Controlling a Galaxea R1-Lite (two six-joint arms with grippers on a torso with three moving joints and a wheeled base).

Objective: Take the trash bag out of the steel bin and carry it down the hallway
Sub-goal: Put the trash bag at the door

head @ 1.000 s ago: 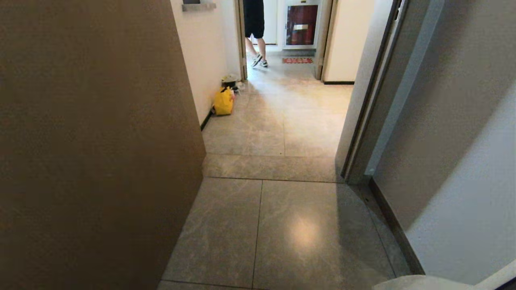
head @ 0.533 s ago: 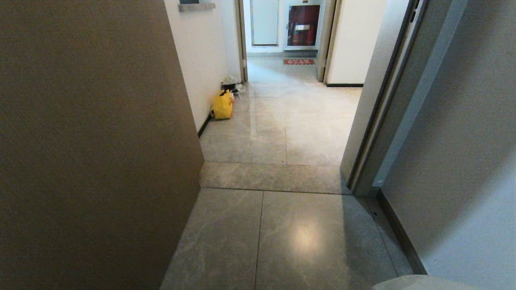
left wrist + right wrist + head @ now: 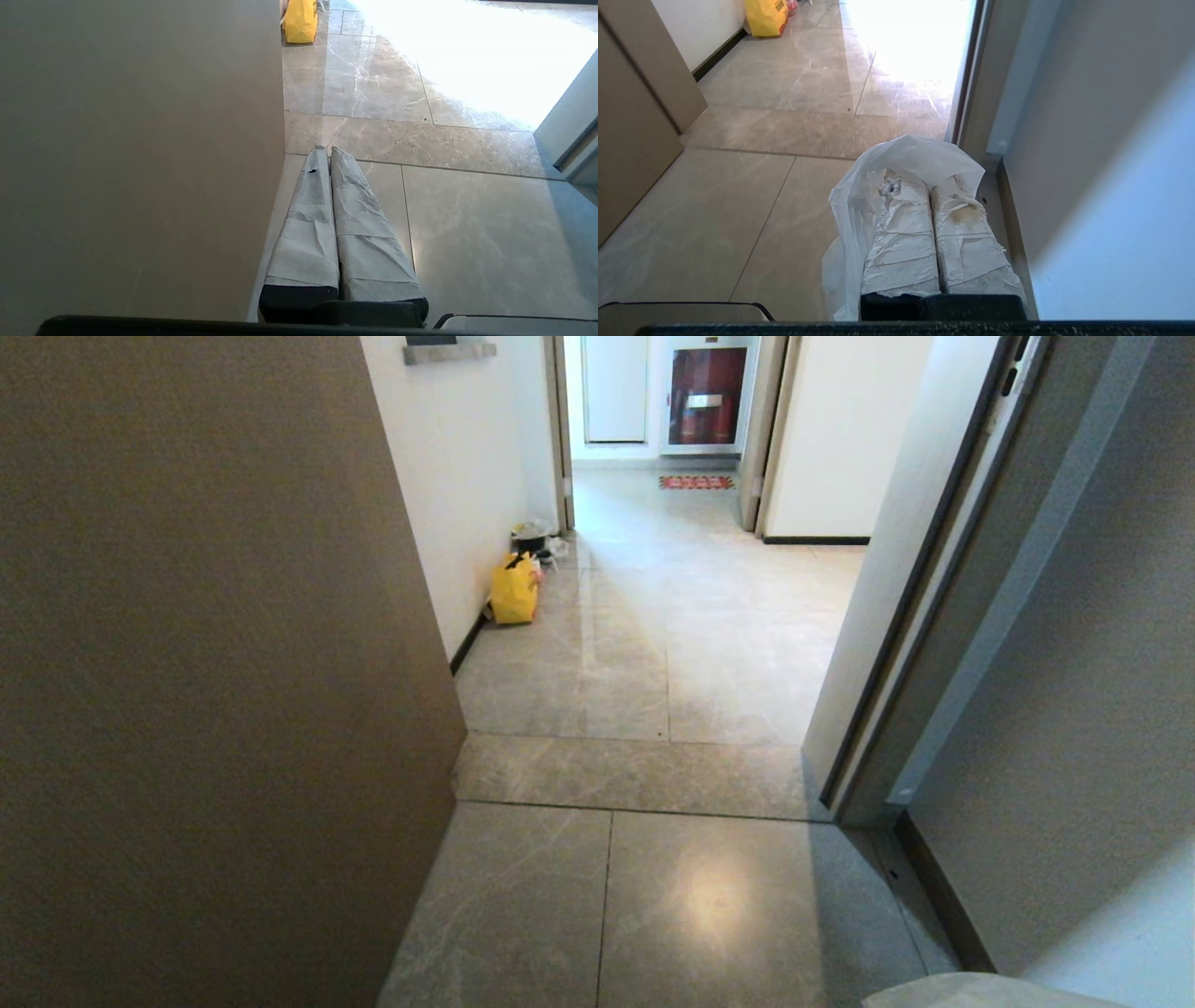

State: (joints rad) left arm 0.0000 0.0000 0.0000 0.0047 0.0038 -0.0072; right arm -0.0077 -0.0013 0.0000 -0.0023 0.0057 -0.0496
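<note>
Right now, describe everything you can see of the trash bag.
The trash bag is thin, white, translucent plastic, crumpled and creased. It shows a little at the bottom right edge of the head view, and mostly in the right wrist view, where the right pincer is shut on it: the film loops up over the taped fingertips and hangs down beside them, above the hallway's glossy tiles. No print or handles can be made out, and its lower part is hidden.

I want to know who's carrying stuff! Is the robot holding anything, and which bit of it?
The right claw is shut on the trash bag, pinching thin plastic at its top edge. The left claw is shut and holds nothing.
</note>
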